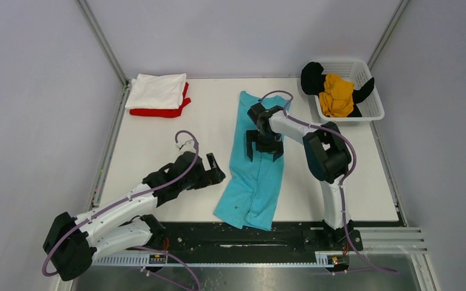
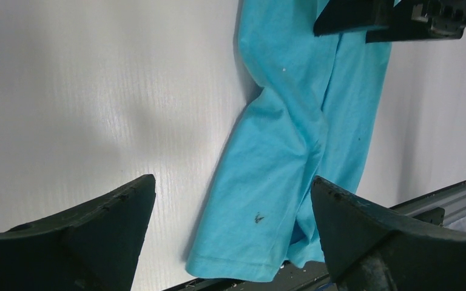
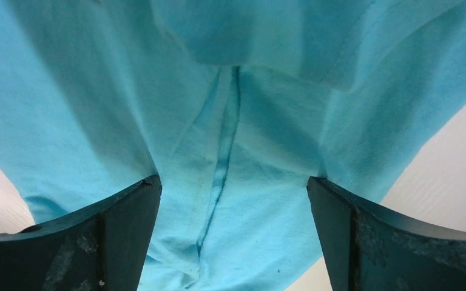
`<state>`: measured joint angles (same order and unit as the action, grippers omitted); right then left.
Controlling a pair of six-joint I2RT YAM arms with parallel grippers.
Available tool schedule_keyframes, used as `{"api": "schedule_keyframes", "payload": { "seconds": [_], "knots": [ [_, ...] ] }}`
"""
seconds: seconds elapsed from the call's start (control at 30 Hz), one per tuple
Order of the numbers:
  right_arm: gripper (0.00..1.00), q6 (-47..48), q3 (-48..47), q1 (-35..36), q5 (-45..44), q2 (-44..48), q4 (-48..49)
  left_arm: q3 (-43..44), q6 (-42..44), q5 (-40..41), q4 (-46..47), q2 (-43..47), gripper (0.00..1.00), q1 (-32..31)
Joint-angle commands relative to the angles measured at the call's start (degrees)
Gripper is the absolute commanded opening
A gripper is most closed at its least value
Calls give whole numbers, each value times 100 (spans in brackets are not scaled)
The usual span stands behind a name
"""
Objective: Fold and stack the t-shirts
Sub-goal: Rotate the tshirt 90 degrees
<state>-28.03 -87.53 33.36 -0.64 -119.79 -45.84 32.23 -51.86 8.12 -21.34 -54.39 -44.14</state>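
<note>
My right gripper (image 1: 264, 149) hangs over the turquoise t-shirt (image 1: 252, 182) near the centre of the overhead view. Its fingers are spread wide and point down at the cloth with nothing pinched between them. In its wrist view the two dark fingers frame wrinkled turquoise fabric with a seam running up the middle. I cannot tell whether the tips touch the cloth. My left gripper (image 1: 216, 168) sits lower left of centre, just beside the shirt's left edge, also spread wide and holding nothing, low over the white table (image 1: 151, 151). The turquoise t-shirt lies as a long, narrow, rumpled strip, running from upper centre down to the bottom edge of the table. At the upper left of the frame the white t-shirt (image 1: 156, 91) lies folded on top of the red t-shirt (image 1: 158, 112). At the upper right the basket (image 1: 373, 104) holds the crumpled mustard-yellow t-shirt (image 1: 337, 96) and the black t-shirt (image 1: 311, 77), which drapes over the rim.
</note>
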Motion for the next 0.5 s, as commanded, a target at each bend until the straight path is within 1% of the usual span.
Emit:
{"api": "schedule_keyframes", "payload": {
  "seconds": [0.0,0.13,0.27,0.37,0.47],
  "knots": [
    [99,268,-667,-391,-344,-485,-175,-32,110,9,353,-126,99,56],
    [99,521,-1453,-585,-280,-864,-629,27,183,-117,453,-322,99,72],
    [100,685,-2031,-726,-314,-1116,-849,91,252,-416,670,-657,99,76],
    [99,790,-2389,-770,-254,-1199,-975,115,285,-744,809,-894,99,77],
    [99,912,-2478,-769,-202,-1012,-997,28,305,-1246,1064,-1040,99,73]
  ]
}}
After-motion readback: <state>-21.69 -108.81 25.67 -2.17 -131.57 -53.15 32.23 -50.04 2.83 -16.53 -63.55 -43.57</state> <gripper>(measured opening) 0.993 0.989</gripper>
